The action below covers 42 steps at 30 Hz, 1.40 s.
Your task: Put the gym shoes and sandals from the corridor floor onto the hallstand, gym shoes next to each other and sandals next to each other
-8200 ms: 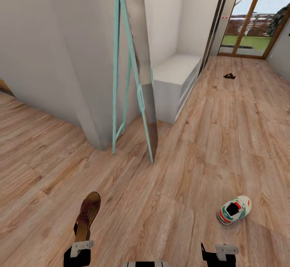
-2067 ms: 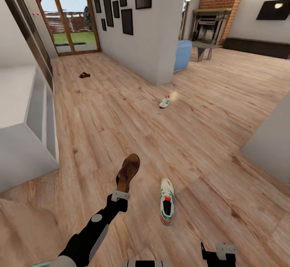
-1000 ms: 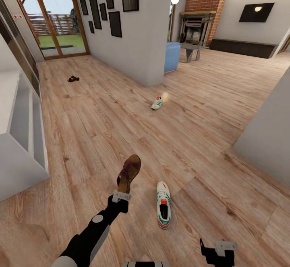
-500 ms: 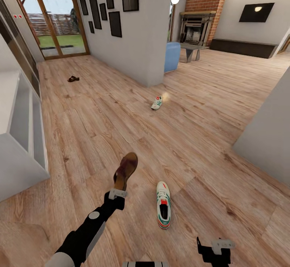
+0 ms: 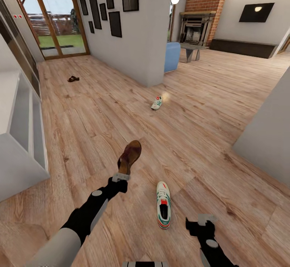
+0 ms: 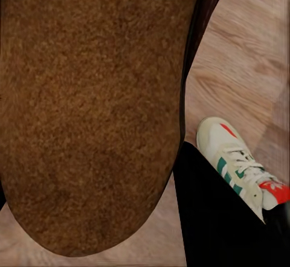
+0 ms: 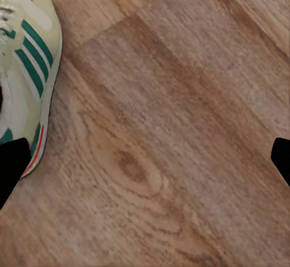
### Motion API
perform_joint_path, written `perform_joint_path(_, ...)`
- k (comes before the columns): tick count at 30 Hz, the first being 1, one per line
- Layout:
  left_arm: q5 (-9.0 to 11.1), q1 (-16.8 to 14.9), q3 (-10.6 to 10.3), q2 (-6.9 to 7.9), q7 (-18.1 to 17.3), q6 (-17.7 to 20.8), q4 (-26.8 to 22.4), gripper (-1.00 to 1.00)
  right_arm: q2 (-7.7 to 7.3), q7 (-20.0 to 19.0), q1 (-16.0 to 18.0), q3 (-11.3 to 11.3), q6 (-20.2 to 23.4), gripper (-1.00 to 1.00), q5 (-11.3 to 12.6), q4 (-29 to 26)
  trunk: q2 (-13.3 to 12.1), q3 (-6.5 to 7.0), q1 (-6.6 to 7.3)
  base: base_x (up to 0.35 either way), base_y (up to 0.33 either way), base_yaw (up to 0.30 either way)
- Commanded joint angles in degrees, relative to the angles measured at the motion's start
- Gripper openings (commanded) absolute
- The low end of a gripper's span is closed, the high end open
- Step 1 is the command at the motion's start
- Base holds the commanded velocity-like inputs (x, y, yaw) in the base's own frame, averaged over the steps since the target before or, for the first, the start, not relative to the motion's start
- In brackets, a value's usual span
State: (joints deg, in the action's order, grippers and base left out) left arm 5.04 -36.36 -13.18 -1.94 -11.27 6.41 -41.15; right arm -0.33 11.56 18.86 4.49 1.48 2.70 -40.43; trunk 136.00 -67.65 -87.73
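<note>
My left gripper [image 5: 120,177] is shut on a dark brown sandal [image 5: 129,157], held above the wood-plank corridor floor [image 5: 100,122]; the sandal's sole [image 6: 90,110] looms large in the left wrist view. One white gym shoe with green stripes [image 5: 163,205] lies on the floor just right of that hand, seen too as the gym shoe [image 6: 241,167] and the gym shoe [image 7: 18,80]. My right gripper [image 5: 203,222] hovers open to its right, with bare floor between its fingertips [image 7: 12,164]. A second gym shoe [image 5: 156,103] lies farther ahead. The other sandal [image 5: 73,78] lies far off near the glass door. The pale hallstand [image 5: 18,146] stands at the left.
A white wall corner with black picture frames [image 5: 141,37] divides the corridor from a living room with a blue seat [image 5: 172,56] and brick fireplace [image 5: 195,25]. A grey wall block [image 5: 270,134] stands at the right. Glass doors [image 5: 52,21] close the corridor's far end.
My left arm has stretched forward, carrying the sandal farther from me. My right arm has come up and forward beside the near gym shoe. The camera has held still over the last second.
</note>
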Motion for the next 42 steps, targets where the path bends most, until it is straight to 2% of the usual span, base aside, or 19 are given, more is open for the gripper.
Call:
perform_joint_path(1, 0.34, -0.23, -0.01, 0.01, -0.37, 0.95, -0.18, -1.0, 0.53, 0.5, 0.32, 0.26, 1.44, 1.0, 0.27, -0.79, 0.02, -0.05, 0.01, 0.0, 0.0, 0.0)
perform_joint_path(2, 0.37, -0.73, -0.01, 0.04, -0.67, 1.78, -0.33, -1.0, 1.77, 0.59, 1.02, 0.27, 3.54, 1.0, 0.22, -1.85, 0.02, -0.05, 0.01, 0.0, 0.0, 0.0)
perform_joint_path(6, 0.44, -1.88, 0.0, 0.21, -0.99, 2.95, -0.53, -1.0, 4.21, 0.95, 3.23, 0.31, 6.71, 1.0, 0.06, -2.69, 0.02, -0.05, 0.01, 0.0, 0.0, 0.0)
perform_joint_path(7, 0.56, -2.5, 0.0, 0.33, -1.07, 3.54, -0.57, -1.0, 5.16, 1.32, 4.74, 0.32, 8.21, 1.0, 0.02, -2.78, 0.02, -0.05, 0.01, 0.0, 0.0, 0.0)
perform_joint_path(12, 1.38, -5.1, 0.13, 0.65, -1.18, 6.54, -0.59, -1.0, 6.96, 2.78, 9.22, 0.28, 13.04, 1.0, 0.03, -2.7, 0.02, -0.05, 0.01, 0.0, 0.0, 0.0)
perform_joint_path(15, 2.43, -6.68, 0.67, 0.79, -1.21, 8.9, -0.59, -1.0, 7.5, 3.29, 11.09, 0.27, 15.51, 1.0, 0.16, -2.24, 0.02, -0.05, 0.01, 0.0, 0.0, 0.0)
perform_joint_path(22, 4.19, -8.46, 2.04, 0.7, -1.21, 11.23, -0.73, -1.0, 8.28, 3.51, 12.46, 0.46, 17.19, 1.0, 0.23, -1.71, 0.02, -0.05, 0.01, 0.0, 0.0, 0.0)
perform_joint_path(42, 3.75, -7.97, 1.91, 0.97, -1.14, 11.63, -0.86, -1.0, 8.68, 3.38, 12.61, 0.61, 17.24, 1.0, 0.29, -0.41, 0.02, -0.05, 0.01, 0.028, 0.0, 0.0)
